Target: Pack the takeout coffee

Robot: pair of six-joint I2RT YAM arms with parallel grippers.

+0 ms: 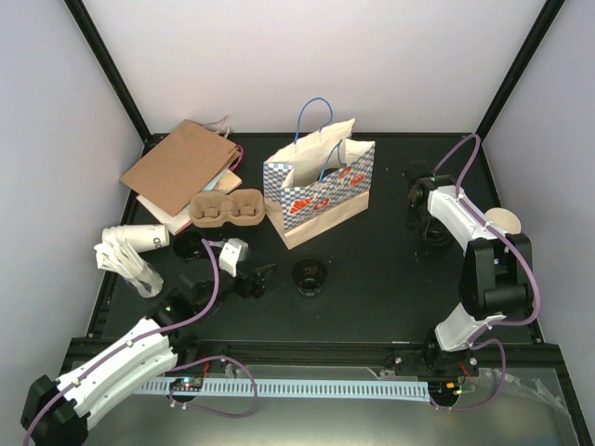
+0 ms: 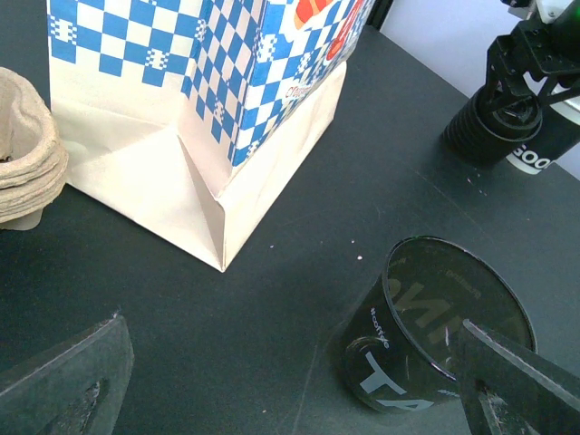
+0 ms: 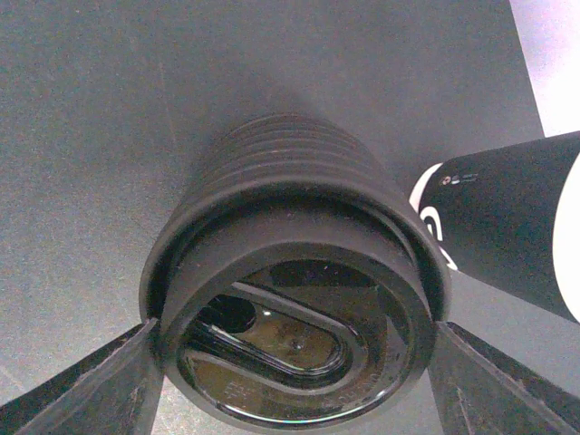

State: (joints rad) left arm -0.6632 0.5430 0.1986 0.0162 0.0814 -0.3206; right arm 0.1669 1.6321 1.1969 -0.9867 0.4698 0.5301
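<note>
Where the top view looks down, checked bag [image 1: 321, 190]: upright mid-table, mouth open, red print unreadable.
Top view, left gripper [image 1: 263, 276]: on the bag's near side, low over the table, holding nothing.
Top view, plain black cup [image 1: 309, 276]: open-topped, upright, just beside that gripper, near the bag's front.
Top view, right gripper [image 1: 423, 221]: well right of the bag, over a ribbed black cup [image 1: 434, 235].
Left wrist, left fingers [image 2: 63, 381]: spread wide, with the plain black cup between them, close by the right-hand one; white letters "TA" on its side.
Right wrist, right fingers [image 3: 82, 390]: wide, one at each side of the ribbed black cup's lid; whether they press it cannot be told.
Right wrist, lid embossing: too small to read.
Right wrist, third cup [image 3: 517, 227]: black with a white mark, just beside the ribbed one.
</note>
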